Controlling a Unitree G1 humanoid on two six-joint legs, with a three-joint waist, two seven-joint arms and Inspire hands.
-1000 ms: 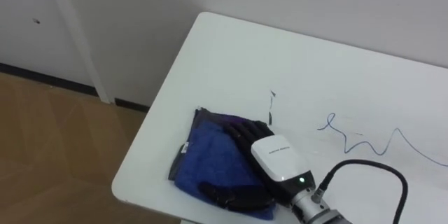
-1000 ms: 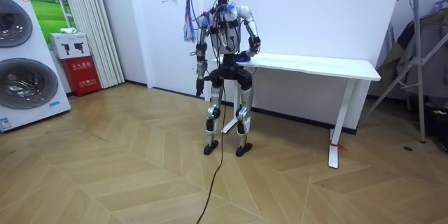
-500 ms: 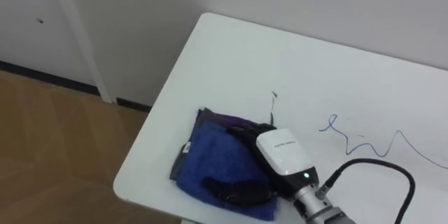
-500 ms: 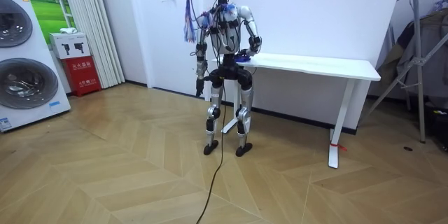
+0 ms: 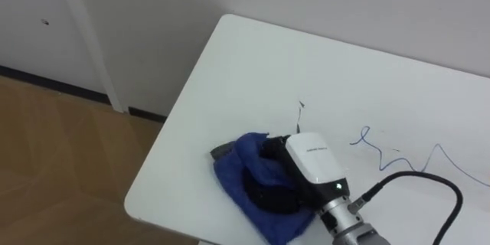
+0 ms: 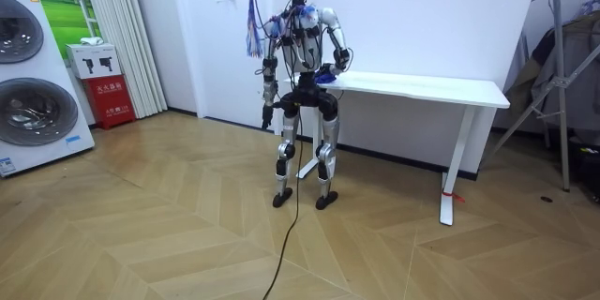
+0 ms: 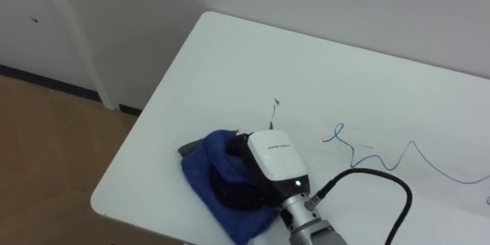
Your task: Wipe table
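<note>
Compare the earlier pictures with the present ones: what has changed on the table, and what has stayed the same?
The right hand has closed its fingers on the blue cloth, gathering it from a flat spread into a bunch toward the hand. The blue scribble, the small dark mark and the table stayed as they were.

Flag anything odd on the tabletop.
A blue scribble runs across the white table to the right of the right hand, and a small dark mark sits just beyond the blue cloth. The cloth is bunched in that hand's curled fingers, not spread flat.
</note>
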